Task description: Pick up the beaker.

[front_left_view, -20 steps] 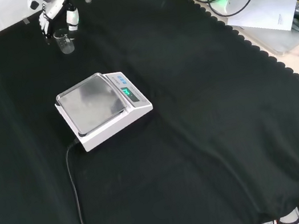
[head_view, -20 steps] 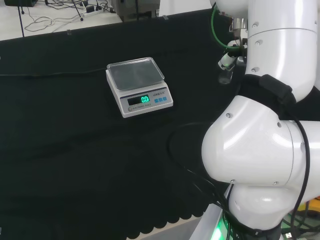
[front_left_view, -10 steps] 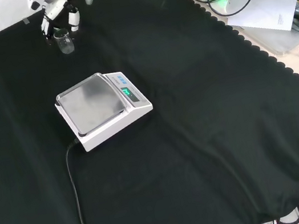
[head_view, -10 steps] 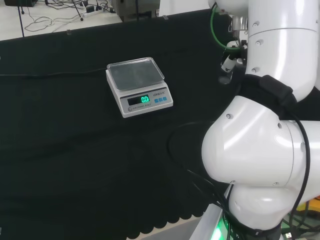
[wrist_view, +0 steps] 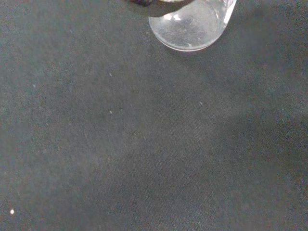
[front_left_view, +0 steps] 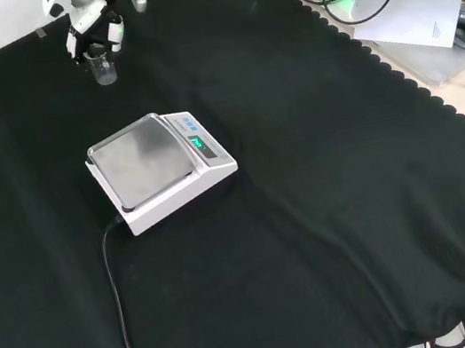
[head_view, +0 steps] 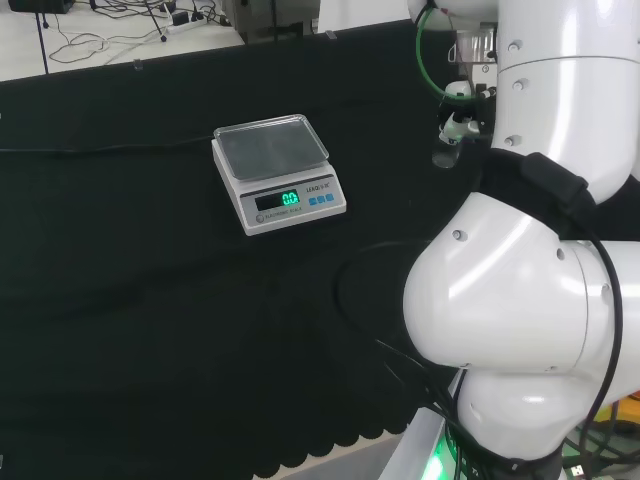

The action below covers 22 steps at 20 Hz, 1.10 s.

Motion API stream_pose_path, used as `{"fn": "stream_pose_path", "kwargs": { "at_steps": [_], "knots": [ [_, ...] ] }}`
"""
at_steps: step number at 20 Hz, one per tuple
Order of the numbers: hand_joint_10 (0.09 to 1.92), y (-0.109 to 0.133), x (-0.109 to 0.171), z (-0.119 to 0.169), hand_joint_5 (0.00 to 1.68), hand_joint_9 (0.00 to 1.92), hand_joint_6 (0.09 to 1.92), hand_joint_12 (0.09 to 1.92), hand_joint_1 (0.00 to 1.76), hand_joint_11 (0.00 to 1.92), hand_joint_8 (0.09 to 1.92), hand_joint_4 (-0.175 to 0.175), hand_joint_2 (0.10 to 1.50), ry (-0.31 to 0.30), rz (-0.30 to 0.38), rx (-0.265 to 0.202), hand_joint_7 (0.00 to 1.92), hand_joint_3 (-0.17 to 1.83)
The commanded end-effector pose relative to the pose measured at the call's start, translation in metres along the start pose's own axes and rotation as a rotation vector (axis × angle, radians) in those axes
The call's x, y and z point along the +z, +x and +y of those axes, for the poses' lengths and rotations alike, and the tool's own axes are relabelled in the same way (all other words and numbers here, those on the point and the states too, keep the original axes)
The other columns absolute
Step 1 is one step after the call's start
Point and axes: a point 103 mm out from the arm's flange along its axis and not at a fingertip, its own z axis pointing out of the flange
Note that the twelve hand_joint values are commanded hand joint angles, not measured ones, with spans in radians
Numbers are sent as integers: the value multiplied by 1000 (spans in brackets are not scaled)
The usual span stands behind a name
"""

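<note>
A small clear glass beaker (front_left_view: 103,70) stands upright on the black cloth at the far left of the front view, beyond the scale. The same beaker (head_view: 445,154) sits just left of the arm's white links in the head view. The black and white hand (front_left_view: 95,31) hangs directly over it, and its fingers (front_left_view: 113,38) point down on either side of the rim without curling round the glass. In the wrist view the beaker's round base (wrist_view: 190,26) rests on the cloth, with a dark fingertip (wrist_view: 149,6) at its wall.
A white scale (front_left_view: 160,169) with a steel pan and a lit green display stands mid-cloth, its cable (front_left_view: 120,311) trailing toward the front edge. The arm's big white links (head_view: 530,300) take up the right of the head view.
The hand has come down a little and closed in over the beaker's rim. The beaker still stands in the same spot on the cloth.
</note>
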Motion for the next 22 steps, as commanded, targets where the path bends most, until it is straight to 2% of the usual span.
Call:
{"fn": "stream_pose_path", "kwargs": {
  "at_steps": [1,4,9,12,14,17,22],
  "knots": [
    [626,4,-14,-2,903,1031,1115,831,1144,1068,854,-175,1162,-26,-6,-14,753,-21],
    [666,7,-29,-9,913,1037,1108,817,1147,1066,872,-175,1157,-30,-53,-4,788,-17],
    [700,9,-61,-27,918,1040,1102,807,1149,1068,884,-175,1154,5,-109,-7,812,-15],
    [709,11,-75,-40,918,1044,1103,806,1149,1072,887,-175,1154,-3,-157,10,821,-14],
    [713,12,-78,-48,918,1045,1103,805,1149,1074,888,-175,1154,13,-153,-5,824,-14],
    [719,12,-84,-57,919,1046,1103,804,1149,1076,889,-175,1154,71,-114,-51,828,-14],
    [727,10,-94,-73,920,1046,1103,802,1149,1077,890,-175,1153,81,-102,-83,831,-14]
  ]
}}
